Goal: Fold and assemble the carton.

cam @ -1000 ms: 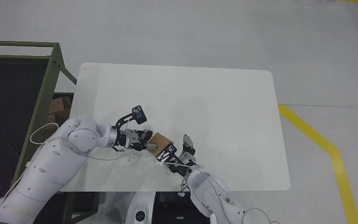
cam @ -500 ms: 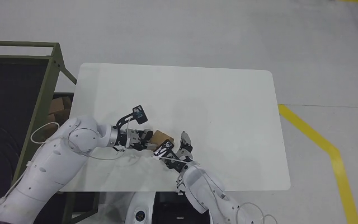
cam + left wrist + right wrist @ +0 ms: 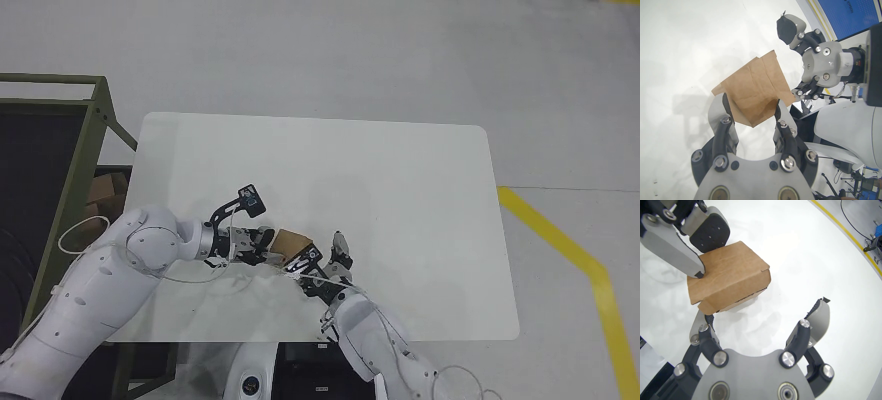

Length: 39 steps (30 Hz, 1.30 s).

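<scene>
In the lower middle of the top view, a little left of centre, the brown carton is close to the middle of the white worktop, between the two arms. It is folded into a shallow box shape, with a flap turned down over one end and a raw corrugated edge showing there. The left claw comes in from the left of the frame and is clamped on the carton, one finger on each of two opposite sides. The carton hangs above the worktop. The right claw comes up from the bottom of the frame with its fingers spread wide apart. One fingertip is tucked at the carton's lower corner and the other is over bare worktop, well apart from the carton. A green-framed rack stands at the left edge of the frame, and a yellow floor line runs down the right.
</scene>
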{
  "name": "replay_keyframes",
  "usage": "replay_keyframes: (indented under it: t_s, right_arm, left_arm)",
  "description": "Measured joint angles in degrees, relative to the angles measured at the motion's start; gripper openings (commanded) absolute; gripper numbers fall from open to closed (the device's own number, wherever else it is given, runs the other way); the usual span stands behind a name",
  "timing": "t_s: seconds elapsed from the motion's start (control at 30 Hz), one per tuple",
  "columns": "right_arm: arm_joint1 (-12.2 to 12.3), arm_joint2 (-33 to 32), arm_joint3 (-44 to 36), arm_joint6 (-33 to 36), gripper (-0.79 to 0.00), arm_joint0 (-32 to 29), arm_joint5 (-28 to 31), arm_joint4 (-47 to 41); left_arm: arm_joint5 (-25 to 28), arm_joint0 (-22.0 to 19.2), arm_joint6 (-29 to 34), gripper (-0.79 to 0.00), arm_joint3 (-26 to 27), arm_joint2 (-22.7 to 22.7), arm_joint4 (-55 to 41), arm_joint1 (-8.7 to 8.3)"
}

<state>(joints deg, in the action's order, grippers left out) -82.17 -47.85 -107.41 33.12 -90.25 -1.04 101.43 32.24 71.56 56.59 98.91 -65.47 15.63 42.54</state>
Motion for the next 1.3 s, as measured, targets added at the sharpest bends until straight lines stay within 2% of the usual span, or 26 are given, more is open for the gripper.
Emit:
replay_keyframes:
  t_s: [0.17, 0.37, 0.6, 0.87, 1.03, 1.17, 1.3]
  right_arm:
    - [1.4, -6.0, -5.6, -2.4, 0.000, -4.4, 4.6, -4.7]
    - [1.7, -9.6, -6.7, -1.6, 0.000, -4.5, 4.1, -9.6]
    - [1.1, -8.2, -5.0, 0.4, 0.000, -1.8, -0.1, -10.2]
    - [0.6, -6.9, -2.7, 2.7, 0.000, 1.1, -1.0, -11.0]
    - [0.5, -6.6, -1.5, 3.7, 0.000, 2.3, -1.1, -11.6]
    - [0.4, -6.4, -1.1, 3.7, 0.000, 2.6, -1.2, -11.9]
    - [0.4, -6.4, -0.7, 3.5, 0.000, 2.7, -1.1, -12.2]
  left_arm:
    - [-1.0, -0.8, -0.5, -0.320, -0.4, 0.8, -0.2, 0.31]
    - [-1.1, -1.7, -0.5, -0.354, -1.2, 1.6, -0.7, 0.61]
    - [-1.4, -2.4, -0.1, -0.348, -1.9, 2.1, -1.1, 0.83]
    - [-1.5, -3.6, 0.2, -0.336, -2.7, 3.4, -1.3, 1.26]
    - [-1.5, -4.2, 0.2, -0.366, -3.4, 4.1, -1.3, 1.53]
    - [-1.4, -4.6, 0.3, -0.437, -3.8, 4.6, -1.5, 1.71]
    - [-1.5, -4.9, 0.2, -0.434, -4.0, 5.1, -1.4, 1.89]
